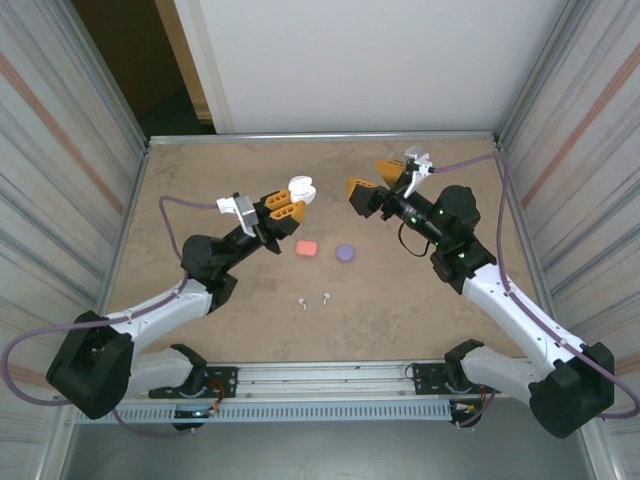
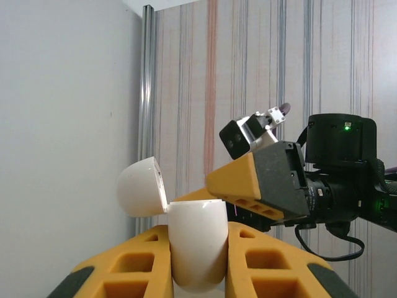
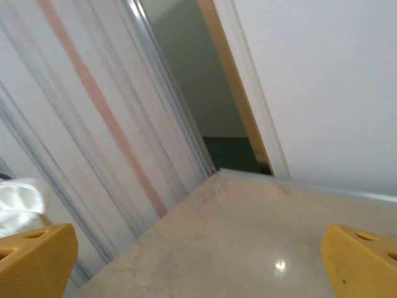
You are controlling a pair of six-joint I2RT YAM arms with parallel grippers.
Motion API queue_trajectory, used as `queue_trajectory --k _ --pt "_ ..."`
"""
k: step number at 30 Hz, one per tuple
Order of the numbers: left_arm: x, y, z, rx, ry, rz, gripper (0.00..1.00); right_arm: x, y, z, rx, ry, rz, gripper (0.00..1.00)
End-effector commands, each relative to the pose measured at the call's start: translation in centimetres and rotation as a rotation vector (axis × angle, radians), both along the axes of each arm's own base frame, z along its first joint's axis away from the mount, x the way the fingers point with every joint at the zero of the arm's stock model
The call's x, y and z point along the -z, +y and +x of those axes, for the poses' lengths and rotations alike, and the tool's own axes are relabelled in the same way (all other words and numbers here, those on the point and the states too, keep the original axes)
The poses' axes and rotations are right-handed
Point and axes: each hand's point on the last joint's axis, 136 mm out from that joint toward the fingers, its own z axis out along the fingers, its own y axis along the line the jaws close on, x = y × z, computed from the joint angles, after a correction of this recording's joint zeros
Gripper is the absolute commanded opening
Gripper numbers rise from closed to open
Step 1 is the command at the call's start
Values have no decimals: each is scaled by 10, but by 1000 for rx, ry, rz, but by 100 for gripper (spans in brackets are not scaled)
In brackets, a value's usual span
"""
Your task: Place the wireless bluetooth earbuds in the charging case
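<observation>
My left gripper (image 1: 297,202) is raised above the table and shut on a white charging case (image 1: 302,186). In the left wrist view the case (image 2: 197,248) stands upright between the orange fingers (image 2: 142,261), its lid (image 2: 142,186) hinged open to the left. My right gripper (image 1: 363,175) hovers just right of the case, open, with nothing between its fingers (image 3: 37,261). Its orange fingers (image 2: 245,180) are clear of the case's open mouth. Two white earbuds (image 1: 302,303) (image 1: 325,297) lie on the table nearer the arm bases.
A coral-pink case (image 1: 306,248) and a purple case (image 1: 346,253) lie shut side by side mid-table. The table (image 1: 200,180) is boxed in by ribbed side walls (image 1: 60,180) and a white back panel (image 1: 350,60). A dark opening (image 1: 130,60) is at the back left.
</observation>
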Motion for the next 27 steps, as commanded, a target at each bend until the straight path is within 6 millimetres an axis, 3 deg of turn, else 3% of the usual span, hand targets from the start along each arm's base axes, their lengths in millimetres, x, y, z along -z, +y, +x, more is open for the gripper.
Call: queue_trajectory --k 1,10,18,27 --pt "-7 7 -5 -39 -44 -6 0 28 -3 3 12 136 -21 99" --pt "-10 16 -13 -77 -67 3 0 84 7 -17 -92 296 -133 100" --pt "-13 20 -17 -86 -77 5 0 126 23 -37 -194 514 -225 87" --pt "-15 21 -21 -76 -86 0 0 169 62 -64 -342 717 -316 75"
